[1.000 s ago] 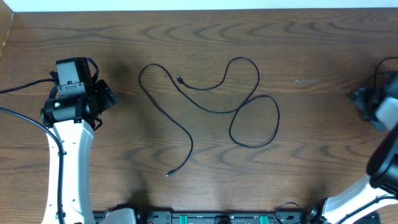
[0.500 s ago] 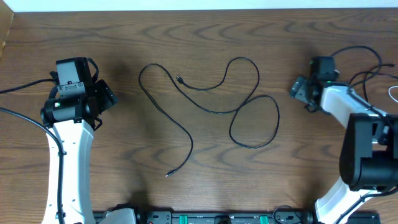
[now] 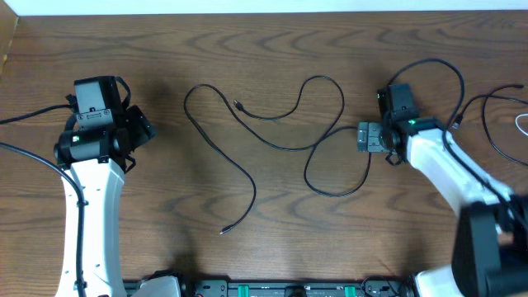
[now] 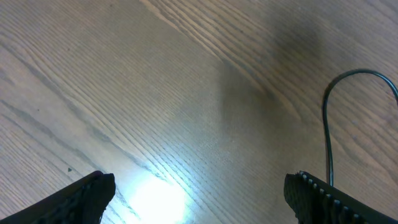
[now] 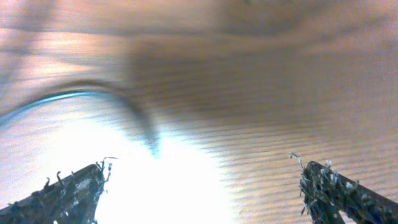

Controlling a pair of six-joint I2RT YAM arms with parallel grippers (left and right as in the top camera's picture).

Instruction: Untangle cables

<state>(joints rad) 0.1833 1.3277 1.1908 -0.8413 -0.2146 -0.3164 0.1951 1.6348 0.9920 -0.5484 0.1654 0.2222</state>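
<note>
One long thin black cable (image 3: pixel 253 190) lies in loose loops across the middle of the table, with a small plug (image 3: pixel 238 105) near the top and another end (image 3: pixel 221 233) lower left. My left gripper (image 3: pixel 142 130) hangs open to the left of it. In the left wrist view the left gripper (image 4: pixel 199 202) is empty, and a cable bend (image 4: pixel 326 124) shows at the upper right. My right gripper (image 3: pixel 363 136) is open beside the cable's right loop (image 3: pixel 368 153). In the right wrist view the right gripper (image 5: pixel 202 193) holds nothing, and a blurred cable strand (image 5: pixel 134 109) lies ahead.
More thin cables lie at the far right edge, a black one (image 3: pixel 487 124) and a bit of a white one (image 3: pixel 521 124). The arm bases and a black rail (image 3: pixel 289 289) run along the front edge. A thicker arm cable (image 3: pixel 433 64) arcs over the right arm.
The right arm has swept in from the right edge leftward to the cable's right loop. The left arm and the middle cable have not moved.
</note>
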